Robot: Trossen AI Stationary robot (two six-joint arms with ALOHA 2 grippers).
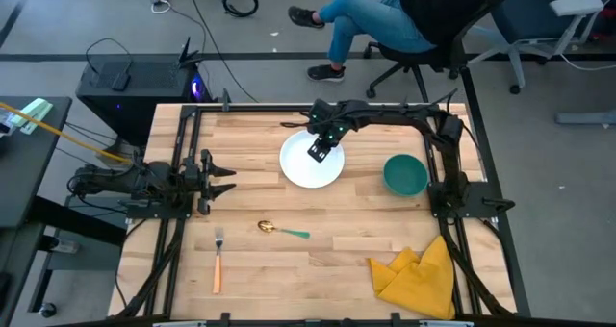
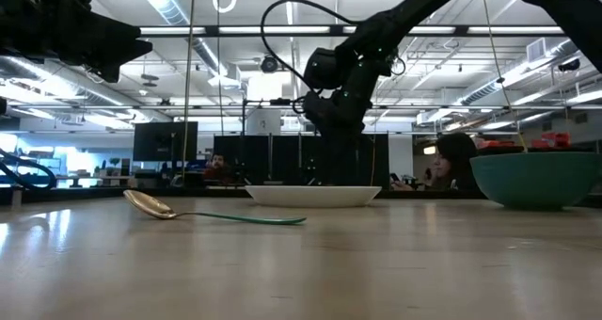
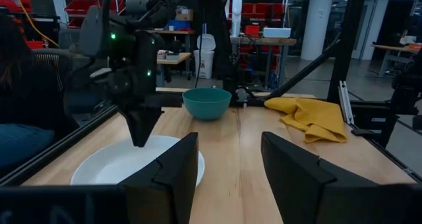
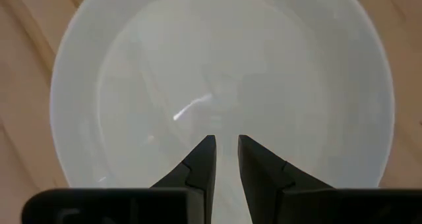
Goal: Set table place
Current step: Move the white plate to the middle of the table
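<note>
Plate (image 1: 310,165) lay on the table (image 1: 318,255), mid-far side, under the right gripper (image 1: 318,152).
Its jaws hung just parted, grasping nothing; the left gripper (image 1: 223,181) waited, jaws spread, at the left edge. Bowl (image 1: 405,174) sat right of the plate; spoon (image 1: 279,230) and fork (image 1: 218,262) lay nearer.

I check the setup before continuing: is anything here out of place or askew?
Only the yellow cloth stands out: it lies crumpled near the table's front right corner. The plate, bowl, spoon and fork look intact, nothing spilled.
</note>
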